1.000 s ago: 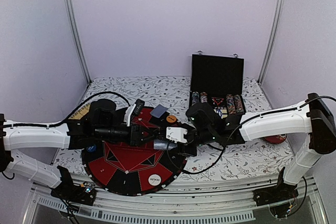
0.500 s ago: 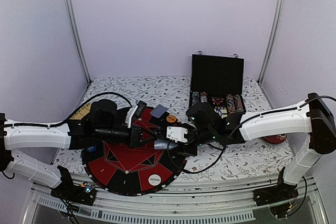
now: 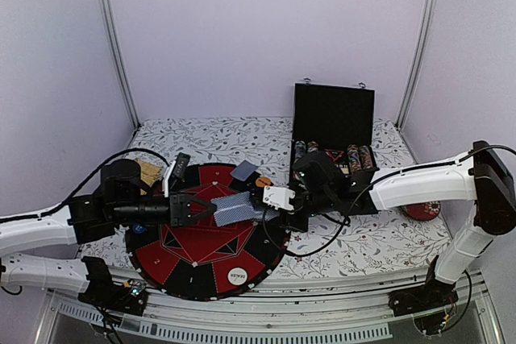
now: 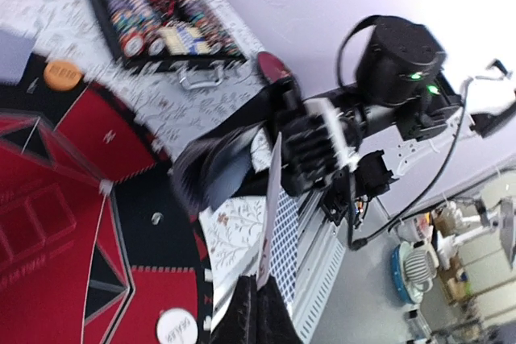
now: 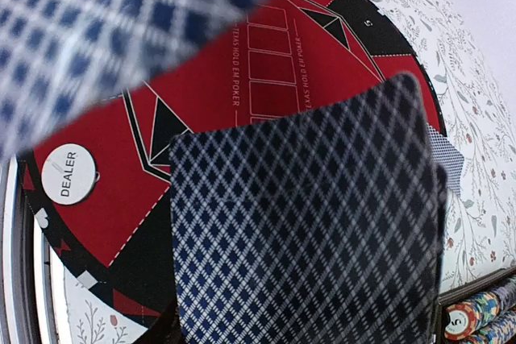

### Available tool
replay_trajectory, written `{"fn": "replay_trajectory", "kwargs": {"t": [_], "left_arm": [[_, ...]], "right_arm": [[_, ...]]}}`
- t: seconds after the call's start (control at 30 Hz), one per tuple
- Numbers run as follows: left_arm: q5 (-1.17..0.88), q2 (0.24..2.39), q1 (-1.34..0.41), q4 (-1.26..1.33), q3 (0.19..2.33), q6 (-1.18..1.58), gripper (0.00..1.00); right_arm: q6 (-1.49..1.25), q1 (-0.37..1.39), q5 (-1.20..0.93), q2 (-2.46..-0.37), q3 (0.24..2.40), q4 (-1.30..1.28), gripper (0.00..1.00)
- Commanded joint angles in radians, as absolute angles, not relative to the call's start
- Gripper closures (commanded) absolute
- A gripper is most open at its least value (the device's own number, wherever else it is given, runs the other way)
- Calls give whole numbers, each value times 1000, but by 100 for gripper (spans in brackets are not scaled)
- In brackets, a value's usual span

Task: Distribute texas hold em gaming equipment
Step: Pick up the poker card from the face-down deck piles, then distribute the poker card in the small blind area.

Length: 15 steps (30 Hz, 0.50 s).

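A: Where are the cards?

B: The left pincer (image 3: 208, 209) is clenched on a single card (image 3: 235, 209), held over the red and black mat (image 3: 185, 255). The right pincer (image 3: 266, 209) grasps the deck (image 5: 306, 223) just beside it. Another card (image 3: 244, 170) lies back-up at the mat's far edge, near an orange disc (image 3: 263, 182).

A: How should the robot deal this one?

B: Likely it should carry the card clear of the deck, keep it flat and back-up, and let go only low over a player's segment. That way the card neither flips nor slides onto the table (image 3: 363, 239). The right arm should hold the deck level.

A: Any writing?

B: The white disc (image 5: 68, 175) reads "DEALER". The mat is printed "TEXAS HOLD EM POKER". A chip (image 5: 454, 321) shows "5".
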<state>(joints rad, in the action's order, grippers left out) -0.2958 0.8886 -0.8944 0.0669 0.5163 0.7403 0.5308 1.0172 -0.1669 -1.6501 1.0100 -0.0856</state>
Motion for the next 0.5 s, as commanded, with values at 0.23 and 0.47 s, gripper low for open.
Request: {"fn": "replay_trajectory", "kwargs": {"t": [0.23,0.47], "left_arm": [[-247,423,-540,-859,394,1139,100],[-220,647,-446,-983,482,966,100]], "right_arm": [[534,986,-112,-1588,996,-74,54],[543,986,-141,-1603,999,-31,54]]}}
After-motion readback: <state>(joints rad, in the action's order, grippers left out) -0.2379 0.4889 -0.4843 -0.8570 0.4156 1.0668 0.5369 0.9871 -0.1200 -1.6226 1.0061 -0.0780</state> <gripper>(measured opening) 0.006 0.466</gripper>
